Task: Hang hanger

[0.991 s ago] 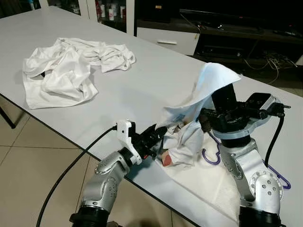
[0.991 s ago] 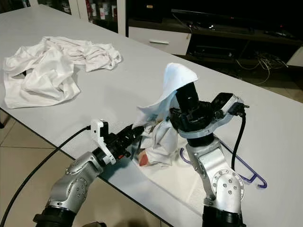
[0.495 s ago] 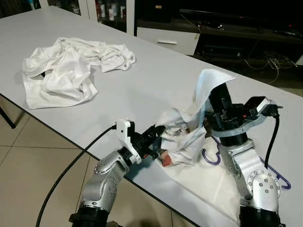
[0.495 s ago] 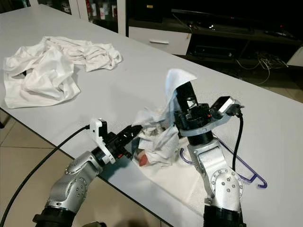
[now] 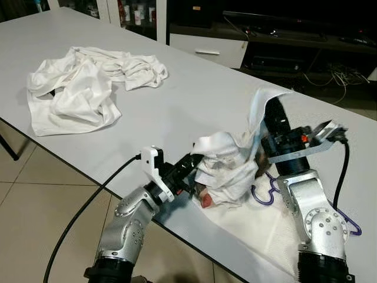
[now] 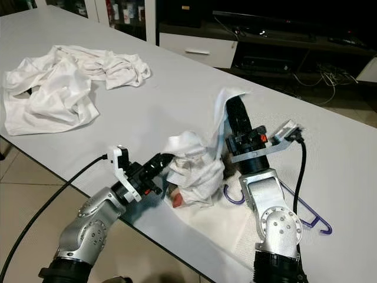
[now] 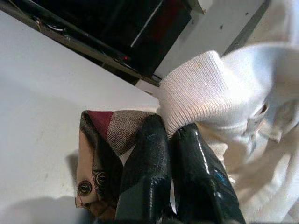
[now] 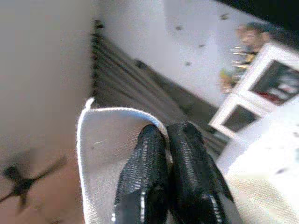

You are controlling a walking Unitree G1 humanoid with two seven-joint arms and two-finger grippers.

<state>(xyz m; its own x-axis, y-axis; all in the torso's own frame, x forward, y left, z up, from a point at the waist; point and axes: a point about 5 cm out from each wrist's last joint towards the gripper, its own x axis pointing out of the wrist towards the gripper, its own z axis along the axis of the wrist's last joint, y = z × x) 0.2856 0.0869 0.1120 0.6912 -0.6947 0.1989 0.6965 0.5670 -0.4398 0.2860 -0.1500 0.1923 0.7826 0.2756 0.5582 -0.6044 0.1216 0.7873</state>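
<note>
1. While the left gripper (image 5: pixel 191 168) sits at the near edge of the white table (image 5: pixel 194 94), its fingers (image 7: pixel 154 172) are pressed together on the ribbed collar of the white garment (image 5: pixel 227 168); the left wrist view shows the knit edge pinched between them.
2. Right gripper (image 6: pixel 234 112) points up and away from the robot, raised above the table, with its fingers (image 8: pixel 161 172) closed on a fold of the same garment; white cloth drapes over the fingertips in both eye views.
3. Garment is bunched in a lump between the two grippers, and its lower part lies flat on the table toward the robot, just left of the right arm.
4. Purple hanger (image 6: pixel 306 212) lies flat on the table beside the right arm. Its hook end curls out near the garment lump, and the bar runs off to the right behind the arm. Neither gripper touches it.
5. Brown and red patterned fabric trim with two round buttons sits at the garment neck, just beside the left fingers.
6. Second crumpled white garment (image 5: pixel 82 85) lies on the far left of the table, well apart from both grippers.
7. Black cable (image 5: pixel 88 206) trails from the left wrist down toward the tiled floor (image 5: pixel 35 200).
</note>
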